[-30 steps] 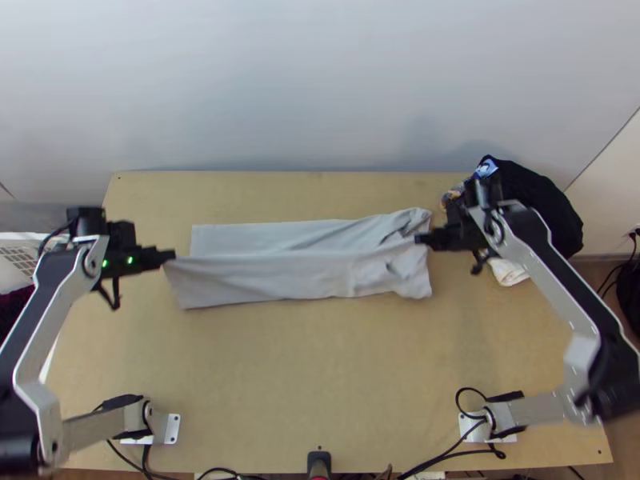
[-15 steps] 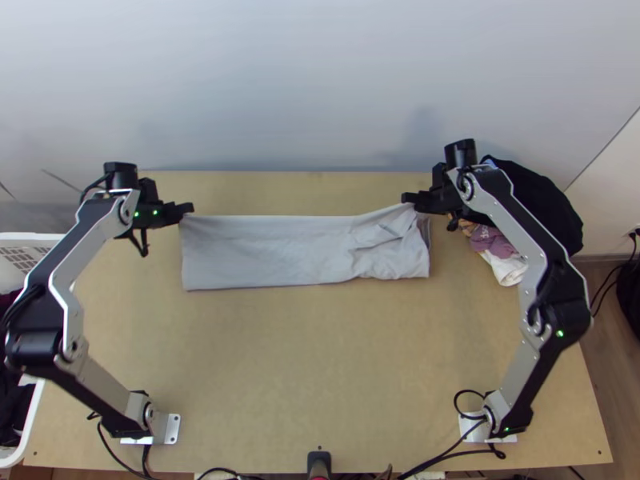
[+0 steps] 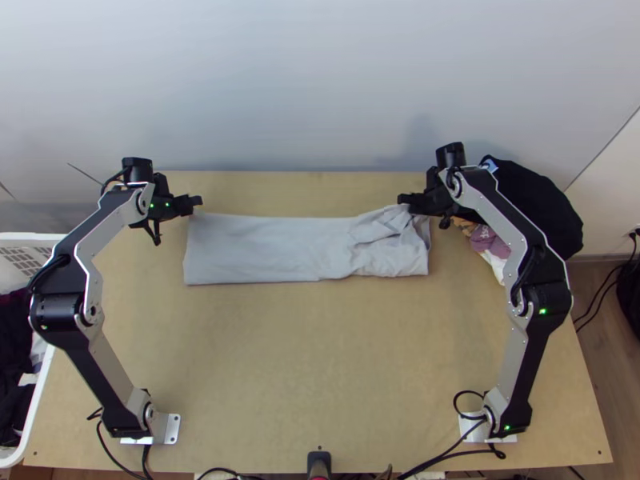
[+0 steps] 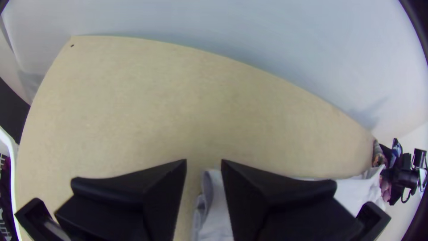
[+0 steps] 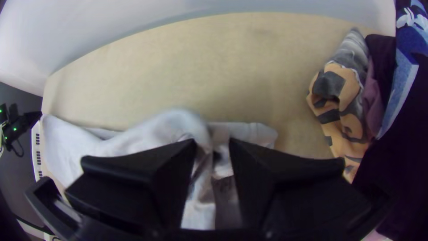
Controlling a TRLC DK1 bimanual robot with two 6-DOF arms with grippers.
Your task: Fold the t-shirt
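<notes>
In the top view the light grey t-shirt (image 3: 272, 250) lies as a long folded strip across the upper table, smooth toward its left end and wrinkled toward its right. My left gripper (image 3: 199, 202) is at its far left corner, my right gripper (image 3: 402, 199) by its far right corner. The left wrist view has my left gripper (image 4: 204, 161) open, with a shirt (image 4: 216, 209) corner close to one finger. My right gripper (image 5: 212, 142) also stands open in the right wrist view, the gap between its fingers over a loose, bunched part of the shirt (image 5: 203, 209).
A dark cloth pile (image 3: 532, 204) sits at the table's right edge, with purple and patterned fabric (image 5: 336, 89) beside it. At the left edge is a white basket (image 3: 32, 416) holding dark clothes. Bare wood (image 3: 320, 360) spreads between the shirt and the table's near side.
Both grippers moved toward the table's far side, and the shirt edge stretched between them went along and came down on the strip. Lately they shifted only slightly, the left one rightward. Both now stand open.
</notes>
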